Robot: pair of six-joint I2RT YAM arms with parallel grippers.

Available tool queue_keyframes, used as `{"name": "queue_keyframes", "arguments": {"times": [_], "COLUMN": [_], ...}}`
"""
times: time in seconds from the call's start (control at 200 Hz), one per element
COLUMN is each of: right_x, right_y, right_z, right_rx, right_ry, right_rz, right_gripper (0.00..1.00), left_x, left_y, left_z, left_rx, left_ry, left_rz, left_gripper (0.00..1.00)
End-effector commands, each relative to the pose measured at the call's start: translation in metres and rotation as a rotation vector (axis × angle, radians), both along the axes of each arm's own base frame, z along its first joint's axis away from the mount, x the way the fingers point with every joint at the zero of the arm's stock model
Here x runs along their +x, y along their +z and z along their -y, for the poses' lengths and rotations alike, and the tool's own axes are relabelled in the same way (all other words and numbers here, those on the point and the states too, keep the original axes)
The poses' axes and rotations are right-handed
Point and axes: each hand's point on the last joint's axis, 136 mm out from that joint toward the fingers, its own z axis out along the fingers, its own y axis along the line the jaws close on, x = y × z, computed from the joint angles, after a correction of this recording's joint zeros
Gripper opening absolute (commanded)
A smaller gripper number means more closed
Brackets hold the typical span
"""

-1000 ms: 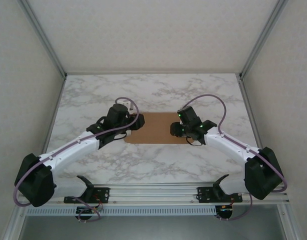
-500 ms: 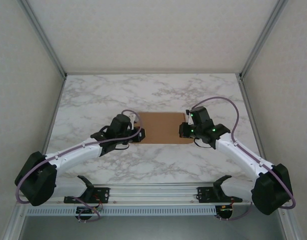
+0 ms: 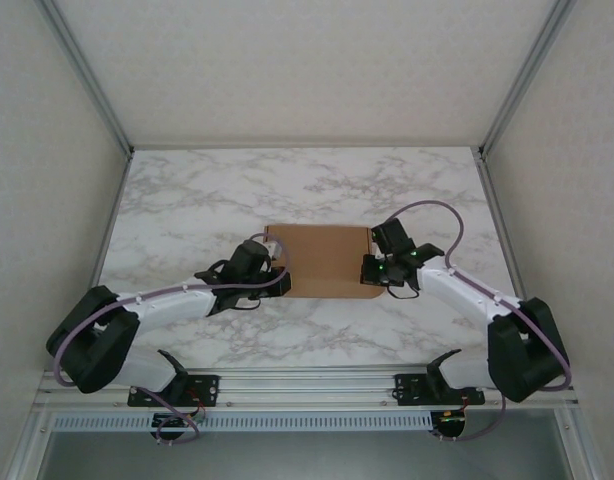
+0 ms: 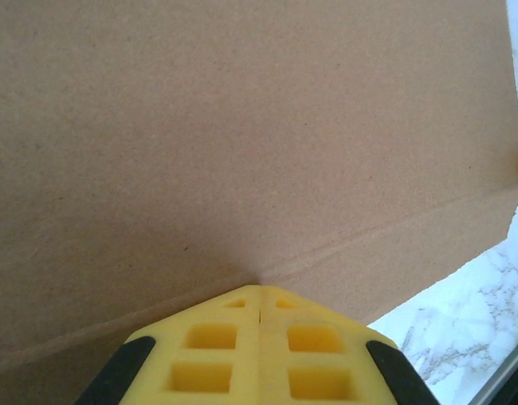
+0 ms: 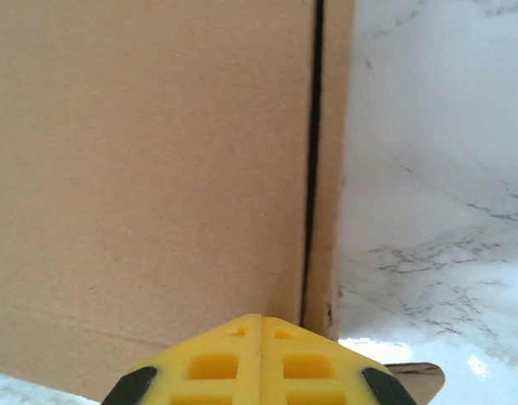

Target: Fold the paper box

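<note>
Lying near the middle of the white, grey-veined marble table [image 3: 317, 185]: a plain brown cardboard paper box [image 3: 322, 262], roughly rectangular from above. Flanked by both arms, with the left gripper [image 3: 280, 275] at its near left edge and the right gripper [image 3: 370, 270] at its right edge. From the left wrist, bare brown board crossed by one slanting crease, with a cut corner over marble at the right. From the right wrist, a dark slit running up between a broad panel and a narrow side strip. Yellow, waffle-patterned fingers [image 4: 213, 337] pressed together on both grippers, tips against the cardboard. Cannot tell whether any board is pinched between them. Outer edges of the sheet cut off in both wrist views.
</note>
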Motion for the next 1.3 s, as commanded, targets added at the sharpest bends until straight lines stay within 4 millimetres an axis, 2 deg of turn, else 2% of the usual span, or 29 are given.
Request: {"name": "queue_keyframes", "arguments": {"times": [0.0, 0.075, 0.145, 0.33, 0.401, 0.466, 0.531, 0.651, 0.796, 1.051, 1.167, 1.297], "right_x": [-0.009, -0.012, -0.01, 0.006, 0.011, 0.016, 0.021, 0.031, 0.043, 0.053, 0.048, 0.039], "right_y": [-0.029, -0.032, -0.018, 0.036, 0.042, 0.039, 0.034, 0.026, 0.015, -0.008, -0.025, -0.043], "right_z": [0.019, 0.021, 0.019, 0.02, 0.021, 0.023, 0.025, 0.02, 0.017, 0.014, 0.011, 0.011], "right_rx": [-0.094, -0.102, -0.08, -0.056, -0.069, -0.099, -0.128, -0.125, -0.147, -0.185, -0.182, -0.191], "right_ry": [-0.054, -0.056, -0.05, -0.05, -0.046, -0.042, -0.045, -0.052, -0.057, -0.052, -0.044, -0.035], "right_rz": [-0.075, -0.088, -0.047, 0.099, 0.124, 0.131, 0.122, 0.116, 0.105, 0.063, 0.011, -0.038], "right_gripper": [0.0, 0.0, 0.0, 0.01, 0.05, 0.08, 0.15, 0.31, 0.42, 0.44, 0.43, 0.42], "left_x": [-0.005, -0.006, -0.002, 0.027, 0.039, 0.047, 0.053, 0.06, 0.064, 0.064, 0.06, 0.054], "left_y": [-0.018, -0.019, -0.011, 0.048, 0.065, 0.071, 0.068, 0.054, 0.036, 0.0, -0.017, -0.02], "left_z": [-0.006, -0.006, -0.007, -0.008, -0.011, -0.017, -0.025, -0.043, -0.062, -0.06, -0.065, -0.073], "left_rx": [0.02, 0.017, 0.025, -0.029, -0.031, -0.012, 0.017, 0.079, 0.168, 0.187, 0.205, 0.217], "left_ry": [0.024, 0.029, 0.028, 0.047, 0.063, 0.077, 0.099, 0.156, 0.216, 0.217, 0.242, 0.262], "left_rz": [-0.033, -0.037, -0.017, 0.079, 0.11, 0.127, 0.125, 0.105, 0.088, 0.004, -0.029, -0.025], "left_gripper": [0.0, 0.0, 0.0, 0.01, 0.1, 0.14, 0.17, 0.35, 0.45, 0.49, 0.48, 0.48]}}
